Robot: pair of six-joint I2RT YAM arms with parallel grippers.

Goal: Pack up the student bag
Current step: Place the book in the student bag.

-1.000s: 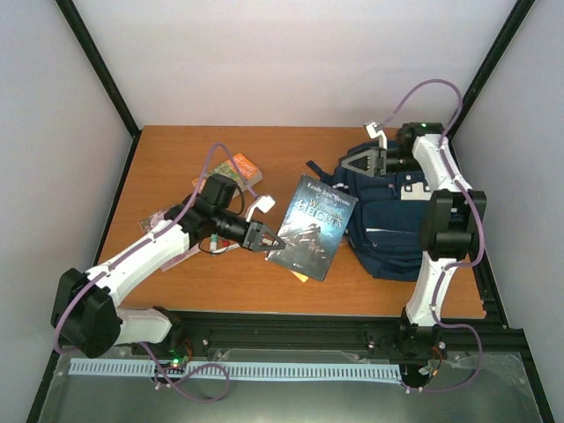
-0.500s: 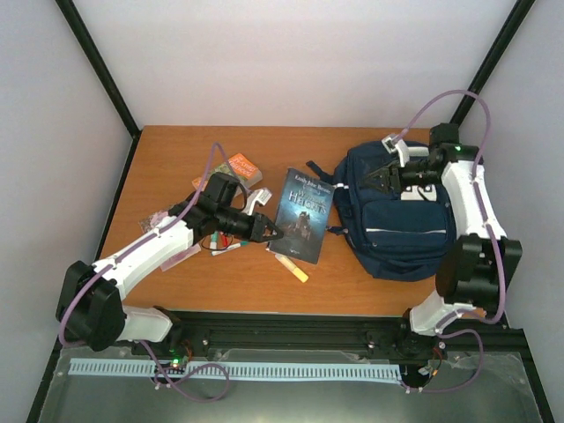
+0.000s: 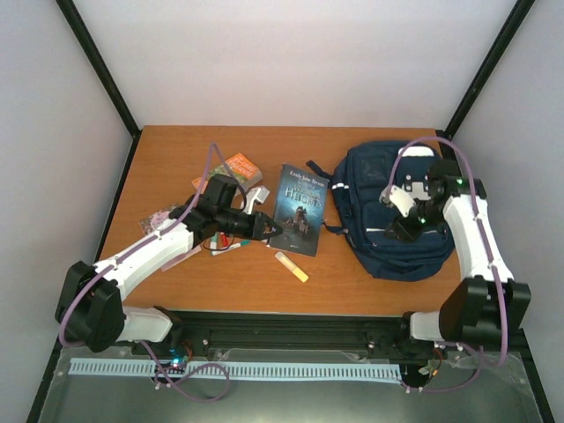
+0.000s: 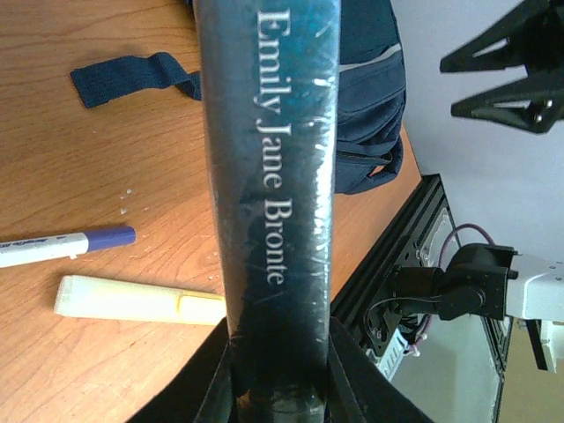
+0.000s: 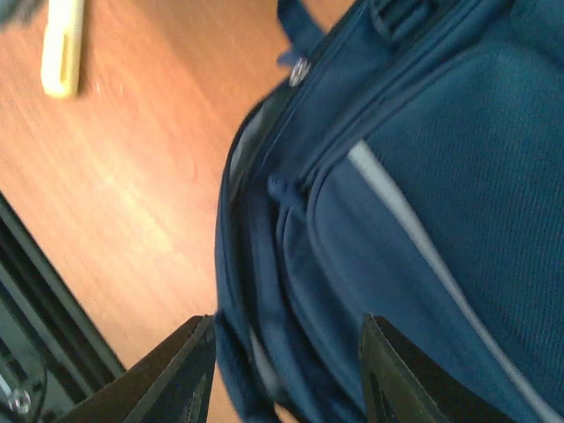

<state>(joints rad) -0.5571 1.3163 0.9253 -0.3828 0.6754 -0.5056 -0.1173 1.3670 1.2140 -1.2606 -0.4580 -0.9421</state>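
A: Checking the last second. The right arm has swung off the top of the student bag [image 3: 366, 189] and come down over its front panel. The left arm has pulled the book [image 3: 300, 210] toward the far side. It now sits just left of the bag, apart from the highlighter [image 3: 292, 266] on the table [image 3: 172, 172].

B: What does that buy us?

A: My read is that the book is staged beside the bag and the right arm is going for the opening. Nothing is in the bag yet (can't tell from here whether the main zip is open).

B: Grippers?

A: The left gripper [image 4: 280, 374] is clamped narrow on the end of the book's spine, with the spine facing its camera. I can't tell if the book's far edge rests on the table.

B: Right one?

A: The right gripper [image 5: 289, 352] has its fingers well apart, with bag fabric and a zip line showing between them. Nothing is pinched that I can see. Contact with the fabric is unclear (the view is blurred).

B: Bag position?

A: It's lying flat at the table's right side, front up, under the right wrist.
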